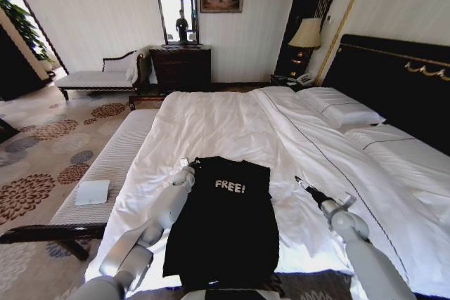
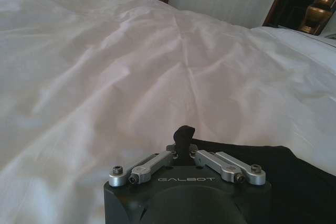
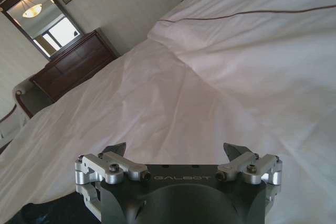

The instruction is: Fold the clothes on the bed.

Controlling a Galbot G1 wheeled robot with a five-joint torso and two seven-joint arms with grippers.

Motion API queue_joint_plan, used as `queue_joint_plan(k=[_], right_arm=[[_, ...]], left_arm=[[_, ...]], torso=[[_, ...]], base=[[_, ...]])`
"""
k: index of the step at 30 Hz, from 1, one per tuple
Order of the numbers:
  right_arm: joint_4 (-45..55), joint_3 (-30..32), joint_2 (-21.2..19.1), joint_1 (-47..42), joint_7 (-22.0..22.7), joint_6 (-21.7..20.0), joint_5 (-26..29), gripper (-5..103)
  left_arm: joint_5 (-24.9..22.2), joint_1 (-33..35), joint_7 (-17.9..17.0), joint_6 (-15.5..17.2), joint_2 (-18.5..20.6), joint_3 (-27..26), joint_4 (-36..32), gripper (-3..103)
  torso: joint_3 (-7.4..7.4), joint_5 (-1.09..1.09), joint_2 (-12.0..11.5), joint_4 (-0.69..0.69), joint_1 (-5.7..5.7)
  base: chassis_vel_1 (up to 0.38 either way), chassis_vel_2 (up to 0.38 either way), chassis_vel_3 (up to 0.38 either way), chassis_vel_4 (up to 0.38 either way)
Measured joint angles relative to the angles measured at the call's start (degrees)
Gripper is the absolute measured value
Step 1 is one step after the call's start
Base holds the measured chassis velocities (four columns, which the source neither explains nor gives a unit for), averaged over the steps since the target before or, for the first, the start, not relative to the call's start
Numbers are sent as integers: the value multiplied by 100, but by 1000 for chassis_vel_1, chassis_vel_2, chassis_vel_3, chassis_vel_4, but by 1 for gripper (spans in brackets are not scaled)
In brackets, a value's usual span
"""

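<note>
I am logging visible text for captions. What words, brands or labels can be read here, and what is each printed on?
"FREE!" in white on the chest of the black T-shirt lying on the bed.
"GALBOT" on the housing of the left tool.
"GALBOT" on the housing of the right tool.
No other text is readable.
</note>
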Motion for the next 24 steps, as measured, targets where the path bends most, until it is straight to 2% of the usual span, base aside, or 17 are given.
queue_joint_plan(k=[8, 12, 18, 24], right_arm=[[-1056, -798, 46, 981, -180, -42, -12, 100], [-1411, -963, 122, 1255, -259, -64, 31, 100], [-1796, -1136, 359, 1766, -277, -127, 586, 100], [-2326, -1319, 570, 2213, -351, -150, 574, 100]], left_arm=[[-26, -32, -20, -5, -48, 39, 44, 2], [-24, -34, -16, -10, -66, 54, 86, 2], [-34, -24, -15, -12, -90, 79, 63, 2], [-53, -76, -39, -12, -95, 104, 61, 2]], torso=[[0, 1, 0, -1, -1], [0, 1, 0, -1, 0], [-1, 1, 1, 0, -1], [-1, 0, 1, 0, 0]], base=[[0, 0, 0, 0], [0, 0, 0, 0], [0, 0, 0, 0], [0, 0, 0, 0]])
